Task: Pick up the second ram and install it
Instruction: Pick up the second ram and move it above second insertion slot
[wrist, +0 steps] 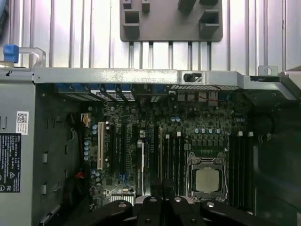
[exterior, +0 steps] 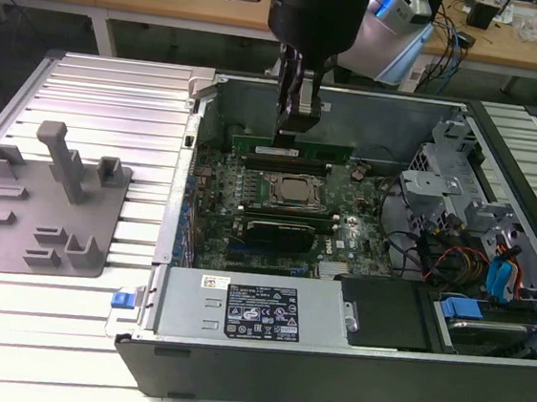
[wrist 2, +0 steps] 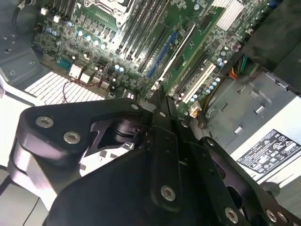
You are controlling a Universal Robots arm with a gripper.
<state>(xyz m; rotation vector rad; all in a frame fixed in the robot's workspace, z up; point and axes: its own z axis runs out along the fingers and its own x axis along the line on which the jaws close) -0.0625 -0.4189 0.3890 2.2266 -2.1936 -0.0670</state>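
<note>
The second ram (exterior: 291,150), a long green stick, is held in my gripper above the slots on the far side of the processor socket (exterior: 294,190) in the exterior view. My gripper (exterior: 295,127) hangs right above its middle, fingers shut on its top edge. In both wrist views the black fingers (wrist 2: 162,117) are closed on the stick, above the motherboard's slots (wrist: 171,155).
The open computer case (exterior: 202,98) walls in the motherboard. A power supply (exterior: 253,305) lies at the near side and drive cages with cables (exterior: 459,211) at the exterior view's right. A grey holder tray (exterior: 43,201) with posts stands on the ribbed table at the left.
</note>
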